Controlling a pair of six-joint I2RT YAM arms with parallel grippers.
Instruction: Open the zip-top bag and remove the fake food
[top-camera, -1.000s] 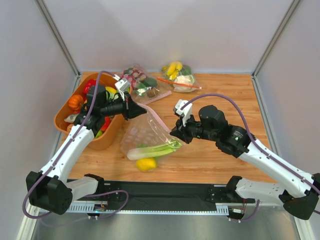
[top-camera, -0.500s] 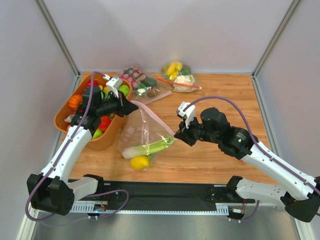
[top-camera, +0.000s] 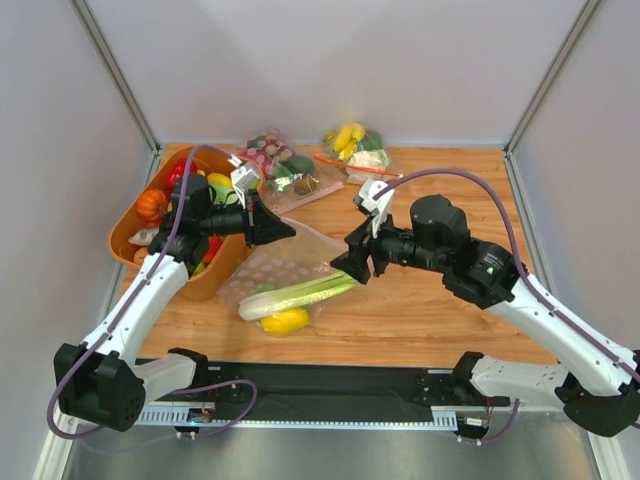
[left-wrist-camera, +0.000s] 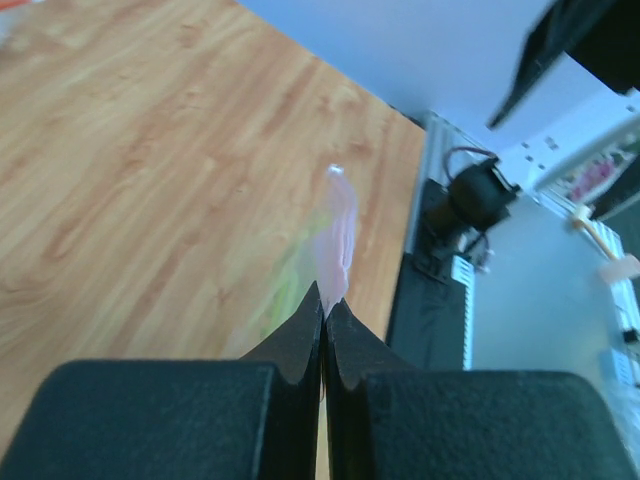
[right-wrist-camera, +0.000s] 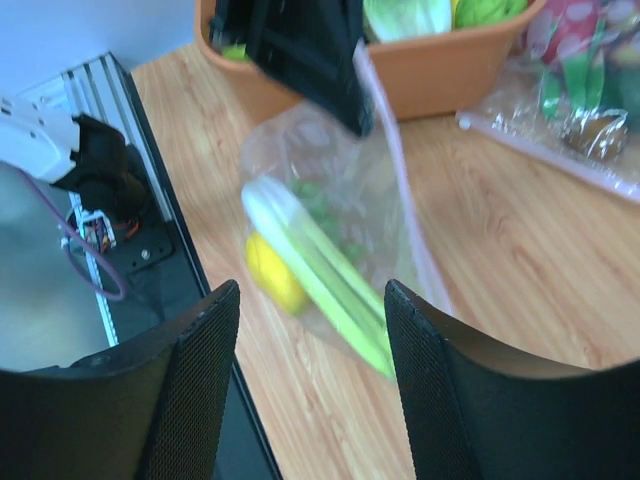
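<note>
The zip-top bag (top-camera: 278, 270) sags onto the wood with its pink zip strip (left-wrist-camera: 338, 232) pinched in my left gripper (top-camera: 283, 229), which is shut on it (left-wrist-camera: 323, 303) above the table. Inside the bag the pale-green leafy stalk (top-camera: 298, 294) points toward the right, and the yellow lemon piece (top-camera: 285, 321) lies below it. In the right wrist view the stalk (right-wrist-camera: 325, 280), lemon (right-wrist-camera: 270, 275) and blurred green grapes (right-wrist-camera: 322, 203) show in the bag. My right gripper (top-camera: 358, 263) hovers open at the stalk's leafy end, holding nothing (right-wrist-camera: 312, 292).
An orange bin (top-camera: 207, 284) of vegetables stands at the left under my left arm. Two other clear bags lie at the back: one with a dark green avocado, one with banana and cauliflower (top-camera: 358, 152). The black rail runs along the near edge.
My right gripper has opened and let go of the bag, lifting slightly away. The bag has slumped flatter onto the table, and my left gripper has shifted a little right with the zip edge.
</note>
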